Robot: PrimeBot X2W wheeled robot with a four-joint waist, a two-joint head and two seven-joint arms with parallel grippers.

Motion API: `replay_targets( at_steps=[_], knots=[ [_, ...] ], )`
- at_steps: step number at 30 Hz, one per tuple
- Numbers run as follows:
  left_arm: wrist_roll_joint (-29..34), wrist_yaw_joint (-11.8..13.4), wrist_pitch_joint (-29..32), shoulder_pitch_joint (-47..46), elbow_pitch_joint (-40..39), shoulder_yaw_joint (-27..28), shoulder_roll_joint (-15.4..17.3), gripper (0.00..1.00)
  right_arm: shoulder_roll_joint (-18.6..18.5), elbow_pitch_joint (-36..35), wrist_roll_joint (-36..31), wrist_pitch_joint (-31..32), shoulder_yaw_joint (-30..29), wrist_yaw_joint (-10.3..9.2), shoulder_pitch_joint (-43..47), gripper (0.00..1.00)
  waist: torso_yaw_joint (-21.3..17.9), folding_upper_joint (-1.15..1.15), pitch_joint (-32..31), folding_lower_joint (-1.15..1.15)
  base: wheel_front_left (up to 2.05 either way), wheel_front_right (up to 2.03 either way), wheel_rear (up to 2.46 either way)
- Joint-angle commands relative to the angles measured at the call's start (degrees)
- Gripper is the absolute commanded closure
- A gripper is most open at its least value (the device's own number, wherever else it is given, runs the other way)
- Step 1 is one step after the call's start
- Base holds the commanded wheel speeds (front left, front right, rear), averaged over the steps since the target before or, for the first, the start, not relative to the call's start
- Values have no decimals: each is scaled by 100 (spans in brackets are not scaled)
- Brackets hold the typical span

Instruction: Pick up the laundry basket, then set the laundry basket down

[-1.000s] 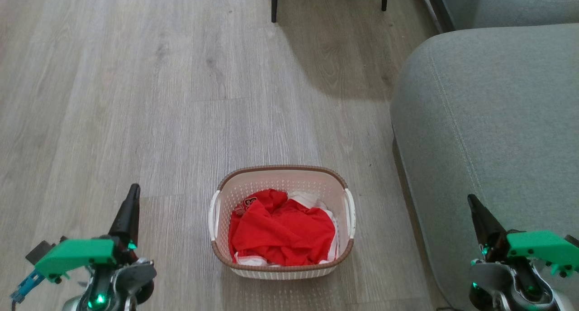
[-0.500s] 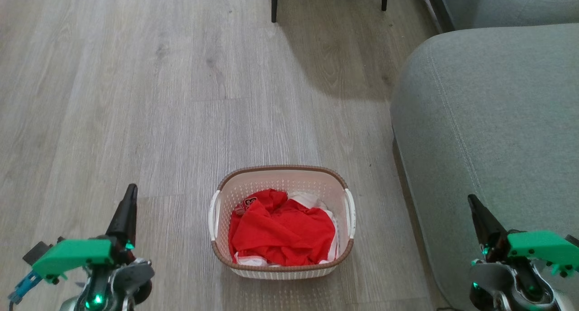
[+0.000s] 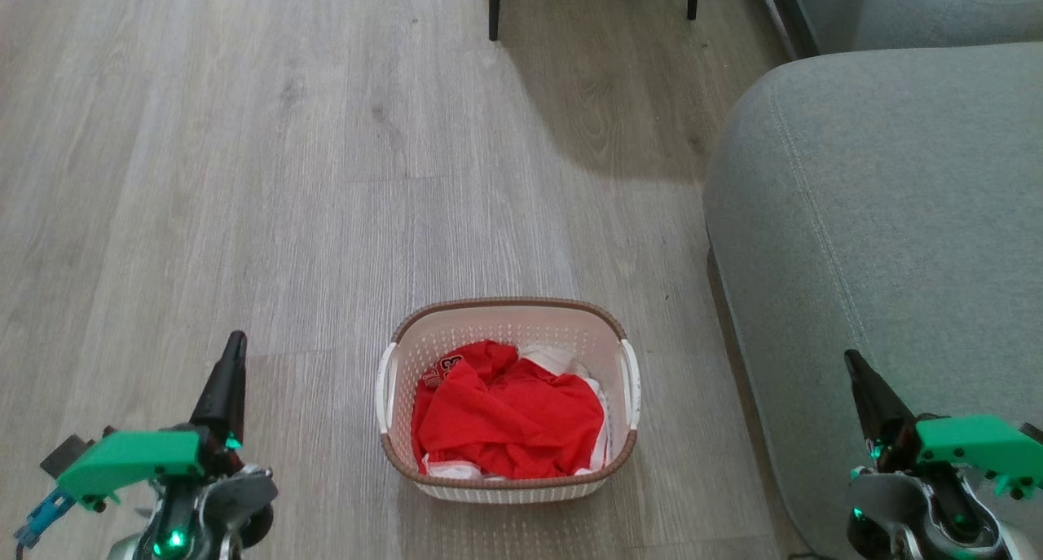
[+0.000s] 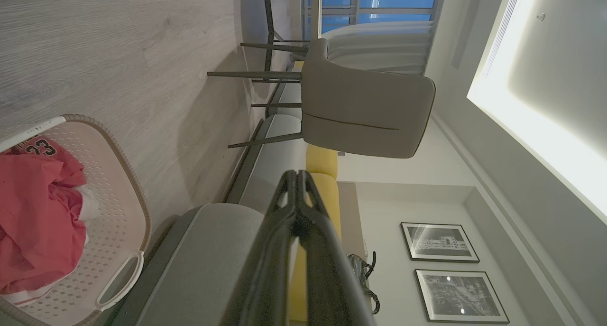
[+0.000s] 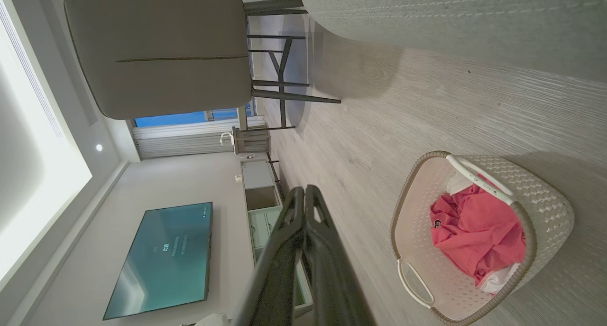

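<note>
laundry basket (image 3: 507, 303) stands on the wooden floor (image 3: 244, 177), in the lower middle of the head view. it is between the two grippers and apart from both of them. it is a cream-white plastic basket with many small holes in its walls, a brown rim, and one white handle on its left side and one on its right side. inside it lie red clothes (image 3: 505, 421), with some white cloth showing under them and at the far right corner. the clothes lie lower than the rim. a grey sofa (image 3: 880, 218) is near the basket on its right side, and a strip of floor is between them.

the left gripper (image 3: 237, 337) is at the lower left, over bare floor, well to the left of the basket. its two dark fingers are pressed together into one point and they hold nothing. the right gripper (image 3: 851, 356) is at the lower right, in front of the sofa. its fingers are also together and empty. both grippers point forward, away from the robot.

in the left wrist view the joined fingers point toward a grey chair (image 4: 365, 112) with thin dark legs, and the basket is at the lower left edge. in the right wrist view the basket is at the lower right, and a television (image 5: 161, 255) hangs on the far wall.
</note>
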Motion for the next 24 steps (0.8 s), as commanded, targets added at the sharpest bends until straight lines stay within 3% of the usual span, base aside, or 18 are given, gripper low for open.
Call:
replay_targets(
  at_steps=[1, 24],
  knots=[
    [18, -38, 37, -268, -180, 186, 56, 100, -61, -205, -19, 31, 90, 14, -275, 100, 0, 0, 0, 0, 0, 0, 0],
    [35, -38, 53, -270, -180, 207, 41, 100, -43, -203, -41, 51, 64, 14, -277, 100, 0, 0, 0, 0, 0, 0, 0]
  ],
)
